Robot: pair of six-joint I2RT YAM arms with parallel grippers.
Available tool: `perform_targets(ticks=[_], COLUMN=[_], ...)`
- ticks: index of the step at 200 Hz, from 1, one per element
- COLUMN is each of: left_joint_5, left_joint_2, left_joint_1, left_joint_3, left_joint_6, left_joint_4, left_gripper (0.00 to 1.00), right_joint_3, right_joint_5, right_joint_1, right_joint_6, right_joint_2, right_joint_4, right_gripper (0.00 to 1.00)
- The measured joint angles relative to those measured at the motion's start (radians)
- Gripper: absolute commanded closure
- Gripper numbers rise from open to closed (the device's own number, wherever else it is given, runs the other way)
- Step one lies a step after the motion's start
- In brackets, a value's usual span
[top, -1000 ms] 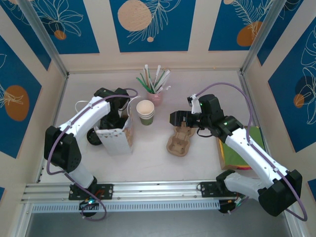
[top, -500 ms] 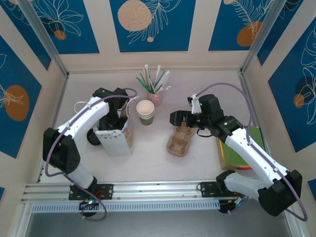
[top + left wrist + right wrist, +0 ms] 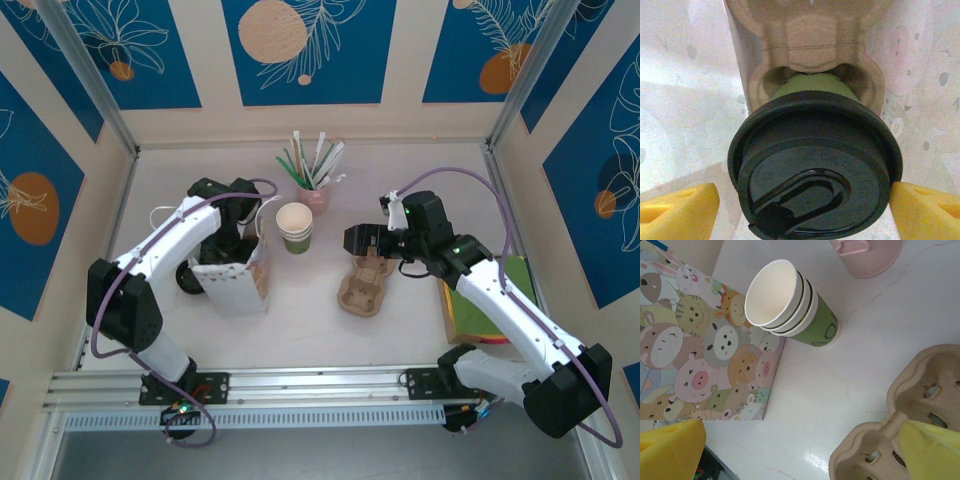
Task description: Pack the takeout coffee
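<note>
Nothing has shifted in the last half second; over the full second, only the left arm's elbow has edged slightly outward. On the white desk [image 3: 300,330] stands a paper bag [image 3: 235,280] printed with cartoon animals. Inside it a cardboard carrier [image 3: 812,40] holds the takeout coffee [image 3: 815,170], seated in a well with its black lid up. The left hand [image 3: 800,210] is down in the bag, jaws apart, with one pad at the lid's rim and the other just clear of it. A second carrier [image 3: 362,285] lies on the desk near the right hand [image 3: 352,240], whose jaws are spread wide. Between the two hands stands a stack of green cups [image 3: 295,228]. Behind it, a pink cup [image 3: 317,195] holds straws [image 3: 310,160].
</note>
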Motion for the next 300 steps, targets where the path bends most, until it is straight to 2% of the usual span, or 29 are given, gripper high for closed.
perform_targets(ticks=[300], left_joint_5=[0.001], left_joint_2=[-0.023], left_joint_1=[0.000], left_joint_3=[0.024], left_joint_6=[0.000], left_joint_4=[-0.033], left_gripper=[0.12], right_joint_3=[0.000], right_joint_5=[0.000], right_joint_1=[0.000], right_joint_6=[0.001], right_joint_2=[0.000], right_joint_4=[0.000], right_gripper=[0.01])
